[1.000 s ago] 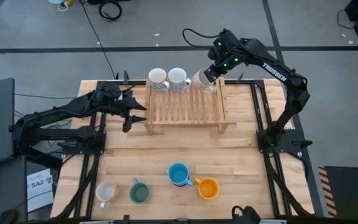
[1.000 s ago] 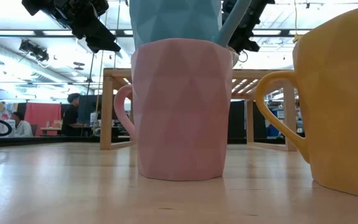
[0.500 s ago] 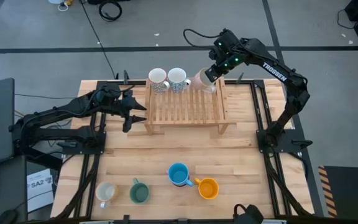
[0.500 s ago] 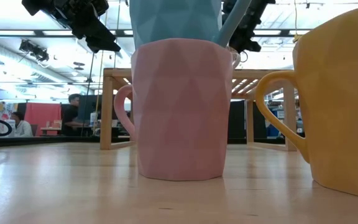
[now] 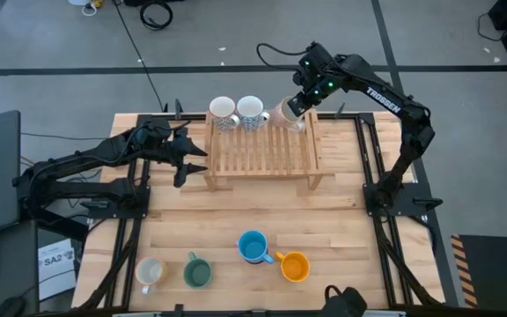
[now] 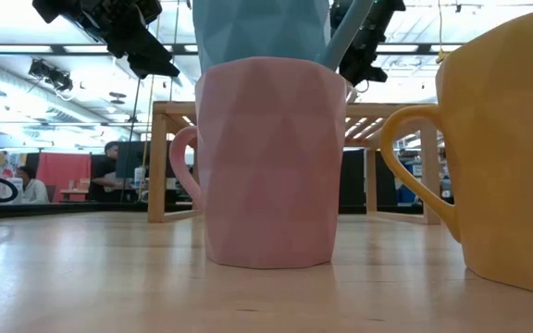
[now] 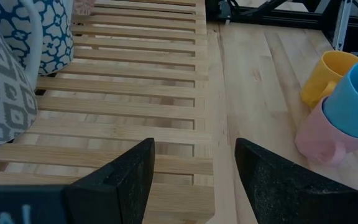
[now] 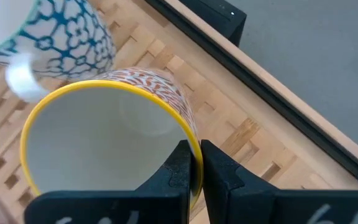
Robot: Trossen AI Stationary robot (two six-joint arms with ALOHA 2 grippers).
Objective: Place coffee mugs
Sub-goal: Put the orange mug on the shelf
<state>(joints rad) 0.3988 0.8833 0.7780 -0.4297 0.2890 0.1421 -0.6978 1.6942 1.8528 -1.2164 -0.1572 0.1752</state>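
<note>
My right gripper [image 8: 191, 168] pinches the rim of a yellow-rimmed patterned mug [image 8: 104, 143], tilted over the wooden rack [image 5: 262, 150], possibly touching it. My left gripper [image 7: 194, 168] waits beside the rack, fingers spread.

A light wooden table [image 5: 341, 224] with plank seams carries everything; toward its far edge stands a slatted wooden rack [image 5: 262, 151] on short legs; along the near edge sit the loose mugs: a cream mug [image 5: 150, 271] at the left, a dark green mug [image 5: 197, 271] just beside it, then a blue mug [image 5: 253, 246] stacked inside a pink mug [image 6: 268, 162], and an orange mug [image 5: 295, 266] close to its right; black frame rails [image 5: 370, 163] run along both sides of the top.
</note>
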